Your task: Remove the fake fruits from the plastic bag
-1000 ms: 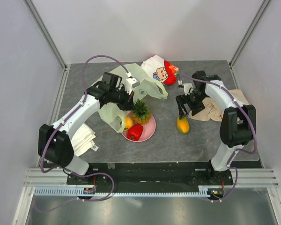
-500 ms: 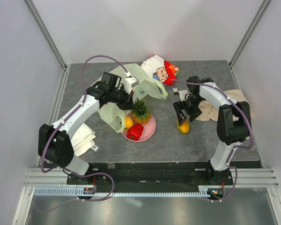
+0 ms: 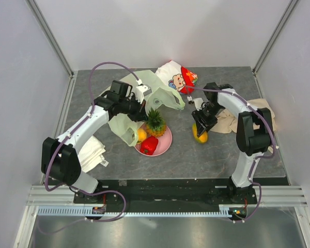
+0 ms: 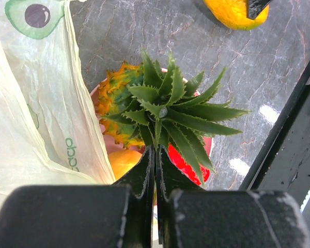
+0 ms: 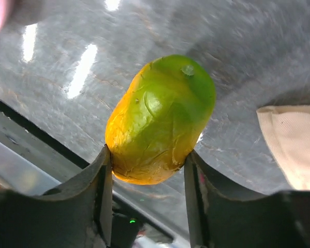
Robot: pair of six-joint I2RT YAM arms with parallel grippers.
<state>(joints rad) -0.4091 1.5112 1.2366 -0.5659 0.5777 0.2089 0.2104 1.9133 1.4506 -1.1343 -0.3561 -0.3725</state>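
Observation:
The pineapple (image 3: 155, 122) stands on the pink plate (image 3: 167, 140) with a red pepper piece (image 3: 149, 145) and an orange fruit (image 3: 141, 135). The pale-green plastic bag (image 3: 163, 96) drapes behind and to the left of the plate. My left gripper (image 3: 144, 108) is shut, and a crown leaf of the pineapple (image 4: 160, 111) runs in between its tips (image 4: 156, 151). The bag (image 4: 31, 103) hangs on its left. My right gripper (image 3: 200, 128) is shut on the yellow-green mango (image 5: 160, 121), one finger (image 5: 104, 175) touching each side, low over the table.
A white-and-red cartoon pouch (image 3: 176, 77) lies at the back centre. A beige cloth (image 3: 232, 121) lies right of the right gripper and shows in the right wrist view (image 5: 292, 142). A white folded cloth (image 3: 95, 150) lies at the left, by the left arm.
My right gripper has come down and slightly left from above the mango, and its fingers now close on it. The left arm, the bag and the plate have barely moved.

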